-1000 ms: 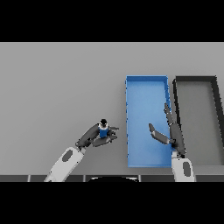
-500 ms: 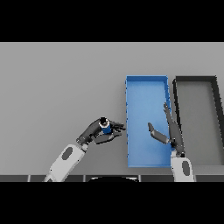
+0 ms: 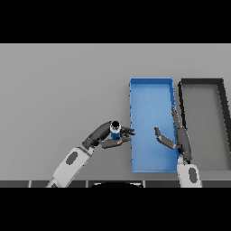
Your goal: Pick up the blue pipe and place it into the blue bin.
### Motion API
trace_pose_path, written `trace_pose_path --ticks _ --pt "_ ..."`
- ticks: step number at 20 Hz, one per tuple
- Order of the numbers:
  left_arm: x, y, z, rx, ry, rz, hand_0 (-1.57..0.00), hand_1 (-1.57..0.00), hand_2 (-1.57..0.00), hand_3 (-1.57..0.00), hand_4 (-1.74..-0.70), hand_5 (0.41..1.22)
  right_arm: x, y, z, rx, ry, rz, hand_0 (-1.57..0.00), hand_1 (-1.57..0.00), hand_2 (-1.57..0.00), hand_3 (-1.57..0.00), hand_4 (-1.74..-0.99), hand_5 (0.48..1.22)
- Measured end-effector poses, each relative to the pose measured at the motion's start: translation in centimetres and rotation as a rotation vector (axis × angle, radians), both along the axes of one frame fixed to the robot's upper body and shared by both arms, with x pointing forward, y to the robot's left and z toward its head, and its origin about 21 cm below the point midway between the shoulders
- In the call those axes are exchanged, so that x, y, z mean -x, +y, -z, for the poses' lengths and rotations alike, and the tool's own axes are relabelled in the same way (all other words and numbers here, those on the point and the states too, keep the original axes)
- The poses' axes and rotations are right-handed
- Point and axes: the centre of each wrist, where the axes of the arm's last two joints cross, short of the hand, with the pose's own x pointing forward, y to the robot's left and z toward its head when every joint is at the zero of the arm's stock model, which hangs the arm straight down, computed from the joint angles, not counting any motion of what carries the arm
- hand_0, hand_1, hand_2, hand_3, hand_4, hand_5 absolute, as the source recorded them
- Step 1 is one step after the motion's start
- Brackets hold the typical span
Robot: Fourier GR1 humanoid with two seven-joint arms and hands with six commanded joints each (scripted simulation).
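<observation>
Head view: grey bench (image 3: 58,90) seen from above. Left hand (image 3: 109,136) has its fingers and thumb curled round the blue pipe (image 3: 115,131); the pipe stands roughly upright in the grip, dark open end facing up, blue body mostly wrapped by the fingers. Whether the pipe is lifted off the bench or resting on it, cannot tell. Left fingertips reach to the left wall of the blue bin (image 3: 151,97), about touching its rim; the pipe itself sits just outside the bin, beside that left wall, near the lower half of it. Left arm comes in from lower left.

Blue bin is a long rectangular tray, long side running away from the robot, right of centre. A dark grey bin (image 3: 203,117) of like shape lies just beside it on the right, the two nearly touching.

Right hand (image 3: 173,137) hangs over the right part of the blue bin's lower half, fingers straight and spread, thumb out to the left, holding nothing. Right arm enters from the lower edge.
</observation>
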Motion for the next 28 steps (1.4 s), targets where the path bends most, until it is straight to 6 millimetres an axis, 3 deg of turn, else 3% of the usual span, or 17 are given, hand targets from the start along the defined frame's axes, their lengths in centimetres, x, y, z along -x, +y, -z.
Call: trace_pose_path --ticks 2,6,8,13,15,20,24,28 --pt "-0.2 0.2 0.2 -0.001 -0.002 -0.009 -1.57 -1.57 -1.57 -1.57 -1.47 1.22 1.1 0.2 -0.3 0.008 -0.013 0.029 0.0 0.0 0.0 0.0 -1.188 0.643" --pt "-0.3 -0.1 0.5 -0.007 -0.003 0.007 -1.57 -1.57 -1.57 -1.57 -1.47 1.221 2.6 0.5 -1.9 0.007 -0.065 0.05 0.0 0.0 -0.04 0.0 -1.195 0.648" --pt "-0.1 -0.2 0.2 -0.008 -0.006 0.009 -1.57 -1.57 -1.57 -1.57 -1.47 1.221 2.2 0.5 -2.8 -0.136 -0.076 -0.052 0.0 -0.02 -0.09 0.0 -1.202 0.624" --pt "-0.2 -0.1 0.1 -0.01 -0.008 0.013 -1.57 -1.57 -1.57 -1.57 -1.47 1.221 0.4 0.2 -9.1 -0.218 -0.035 -0.385 0.0 -0.01 -0.11 0.0 -1.237 0.577" --pt "-0.1 -0.2 0.1 -0.006 -0.004 0.015 -1.57 -1.57 -1.57 -1.57 -1.47 1.221 -0.6 1.0 -11.4 -0.203 -0.021 -0.495 0.0 -0.01 -0.1 0.0 -1.255 0.56" --pt "0.0 -0.2 0.0 -0.023 -0.004 0.013 -1.57 -1.57 -1.57 -1.57 -1.47 1.221 -1.7 4.2 -15.0 -0.056 -0.02 -0.674 0.0 0.0 -0.05 0.0 -1.296 0.556" --pt "-0.7 -0.1 -0.1 -0.028 -0.012 0.013 -1.57 -1.57 -1.57 -1.57 -1.47 1.221 -2.3 7.0 -16.1 -0.029 -0.014 -0.795 0.0 0.0 -0.04 0.0 -1.294 0.56" --pt "-0.9 0.1 -0.1 -0.004 -0.018 0.029 -1.57 -1.57 -1.57 -1.57 -1.46 1.221 -3.3 9.3 -17.0 0.002 -0.008 -0.89 0.0 0.0 -0.05 0.0 -1.242 0.551"
